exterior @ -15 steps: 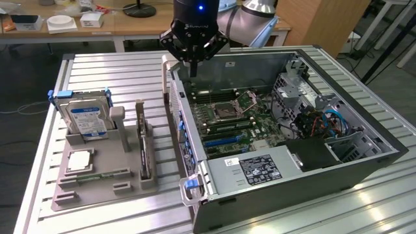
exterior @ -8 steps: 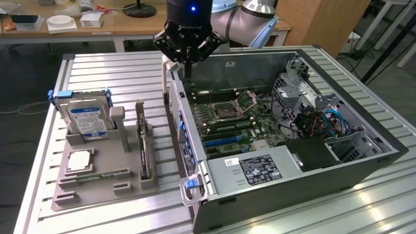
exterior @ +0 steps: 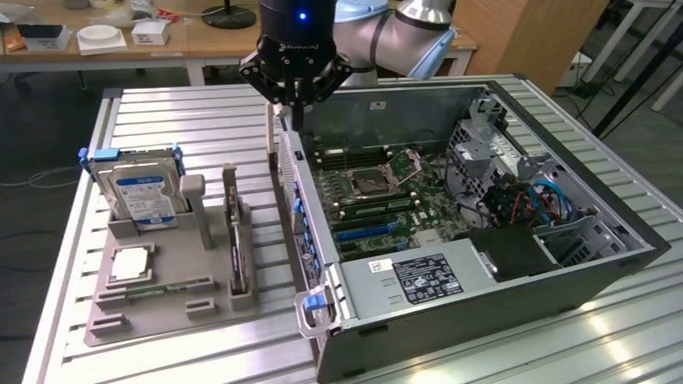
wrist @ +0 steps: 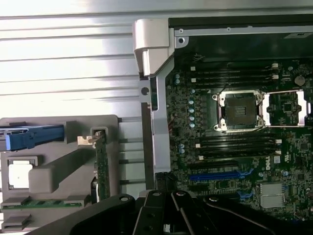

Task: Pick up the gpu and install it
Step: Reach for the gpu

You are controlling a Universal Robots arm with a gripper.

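Note:
The gpu (exterior: 236, 240) is a thin dark card standing on edge in a slot of the grey holder (exterior: 160, 320), on the exterior view's left of the open computer case (exterior: 555, 264). Its edge and metal bracket also show in the wrist view, gpu (wrist: 101, 164). My gripper (exterior: 297, 126) hangs shut, with nothing between its fingers, above the case's near side wall at the back, apart from the gpu. The gripper (wrist: 167, 226) looks down on the wall between holder (wrist: 54, 171) and motherboard (wrist: 234, 147).
A hard drive (exterior: 144, 192) with a blue-white label, a processor (exterior: 128, 264) and a green memory stick (exterior: 160, 290) sit in the holder. Inside the case are blue card slots (exterior: 369, 232), a power supply (exterior: 427, 276) and cables (exterior: 533, 200). Desks stand behind.

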